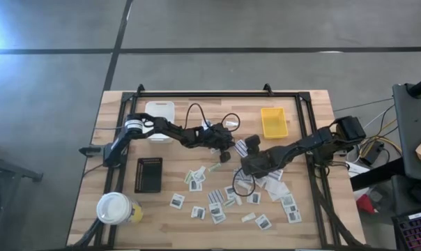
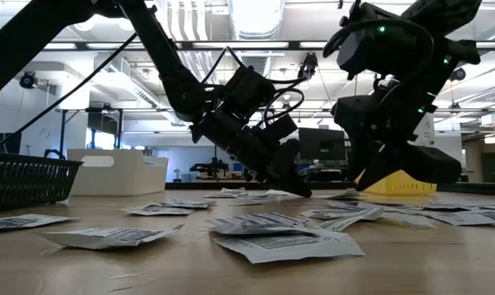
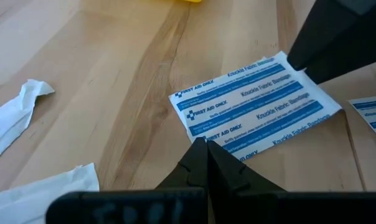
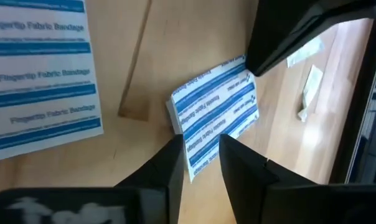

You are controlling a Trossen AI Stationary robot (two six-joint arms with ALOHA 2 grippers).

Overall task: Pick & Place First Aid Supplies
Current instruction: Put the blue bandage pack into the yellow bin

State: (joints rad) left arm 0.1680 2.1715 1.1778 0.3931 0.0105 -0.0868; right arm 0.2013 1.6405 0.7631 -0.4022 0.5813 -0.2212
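Straddling bandage packet point(image 4: 216, 112) | right tool point(image 4: 199, 155) open | far end hidden

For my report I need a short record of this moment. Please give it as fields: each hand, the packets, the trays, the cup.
left hand: shut, tips at the edge of a knuckle bandage packet, mid-table
right hand: fingers apart, astride a blue-striped packet lying on the table
loose packets: scattered over the table's near half
yellow tray: far right side
white tray: far left side
black tray: left of the packets
cup: near-left corner, upright
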